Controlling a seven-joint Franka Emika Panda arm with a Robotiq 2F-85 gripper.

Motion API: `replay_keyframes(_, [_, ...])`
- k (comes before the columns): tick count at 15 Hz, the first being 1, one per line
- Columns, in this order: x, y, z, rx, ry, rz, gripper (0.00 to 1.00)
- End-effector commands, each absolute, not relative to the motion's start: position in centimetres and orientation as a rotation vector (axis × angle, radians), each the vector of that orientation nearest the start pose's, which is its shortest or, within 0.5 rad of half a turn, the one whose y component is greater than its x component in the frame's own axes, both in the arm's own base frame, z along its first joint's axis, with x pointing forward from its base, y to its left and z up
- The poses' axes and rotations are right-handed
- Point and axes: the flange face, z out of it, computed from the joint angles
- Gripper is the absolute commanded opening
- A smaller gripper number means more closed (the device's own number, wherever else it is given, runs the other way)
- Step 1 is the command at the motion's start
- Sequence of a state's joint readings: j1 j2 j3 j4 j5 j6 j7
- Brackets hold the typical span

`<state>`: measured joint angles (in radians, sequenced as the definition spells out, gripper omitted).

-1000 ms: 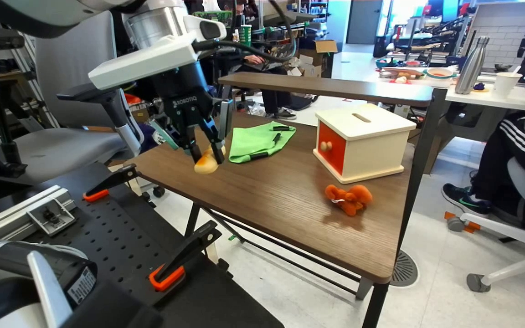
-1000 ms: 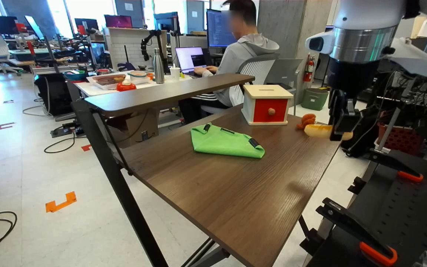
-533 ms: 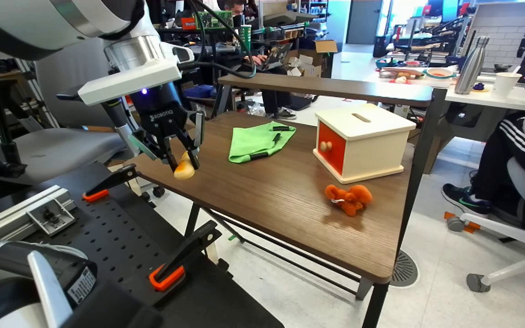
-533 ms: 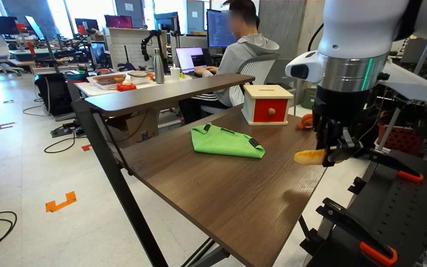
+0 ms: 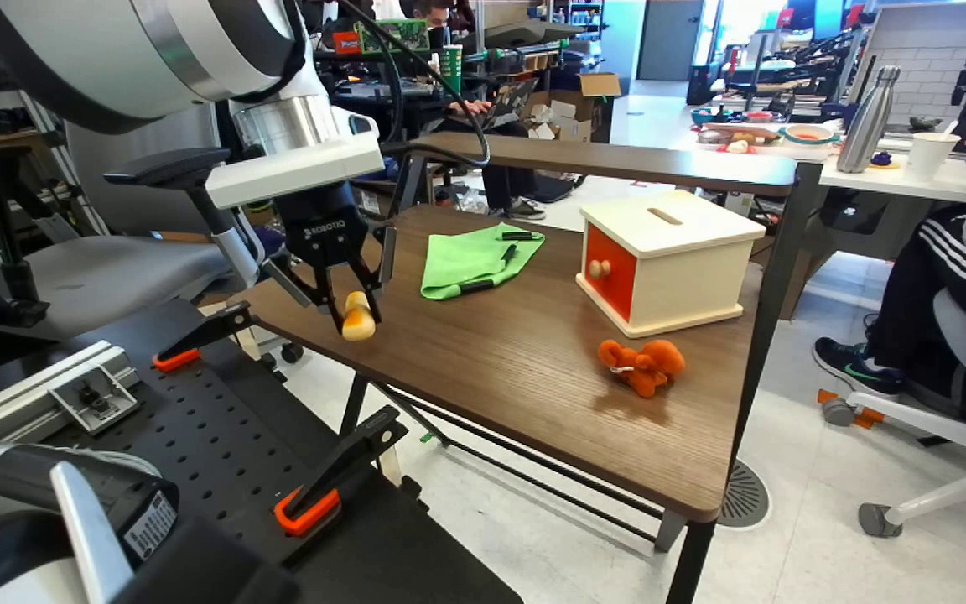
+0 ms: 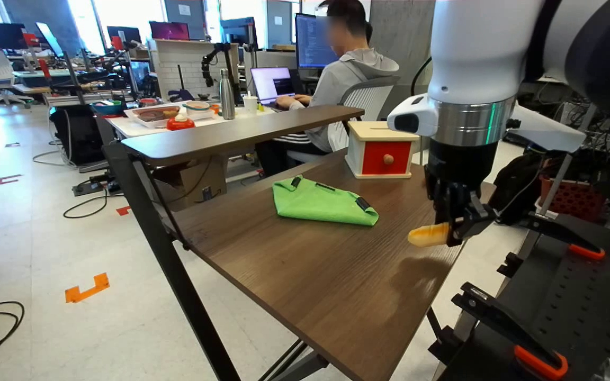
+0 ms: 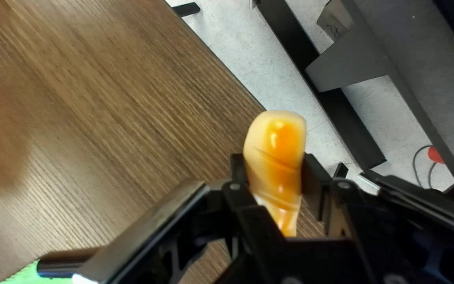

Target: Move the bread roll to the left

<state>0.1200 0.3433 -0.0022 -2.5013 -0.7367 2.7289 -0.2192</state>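
Note:
The bread roll (image 5: 358, 324) is small, elongated and yellow-orange. My gripper (image 5: 355, 315) is shut on it nearer one end, and more of it sticks out on one side. In an exterior view the roll (image 6: 428, 235) hangs above the brown table (image 6: 305, 275), near the edge beside the black bench, with a shadow below it. In the wrist view the roll (image 7: 276, 157) sits between the two black fingers (image 7: 238, 167), which touch its sides. Its lower end there is partly hidden by the gripper. The roll is apart from the tabletop.
A green cloth (image 5: 479, 260) with black strips lies on the table. A wooden box (image 5: 684, 277) with a red front and an orange lumpy toy (image 5: 644, 367) stand farther along. A raised shelf (image 5: 600, 159) runs along the table's far side. Black clamps (image 5: 349, 461) sit on the bench.
My gripper has stayed shut on the roll. In an exterior view it went left and down, then slightly right; in an exterior view it moved left and down, lower toward the table. Other objects stayed put.

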Motion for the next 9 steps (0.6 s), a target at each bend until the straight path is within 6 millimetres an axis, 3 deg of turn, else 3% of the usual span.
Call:
replay_keyframes(1, [44.7, 7.2, 13.2, -2.891, -1.685, 0.262, 0.13])
replay_keyframes(5, [45.5, 6.7, 13.1, -2.909, -1.657, 0.279, 0.13])
replay_keyframes(6, [45.8, 6.6, 13.0, -2.916, -1.655, 0.285, 0.63])
replay_keyframes(7, [46.1, 6.4, 13.0, -2.922, -1.660, 0.293, 0.64])
replay_keyframes(9, [46.6, 6.3, 13.2, -2.934, -1.656, 0.309, 0.77])
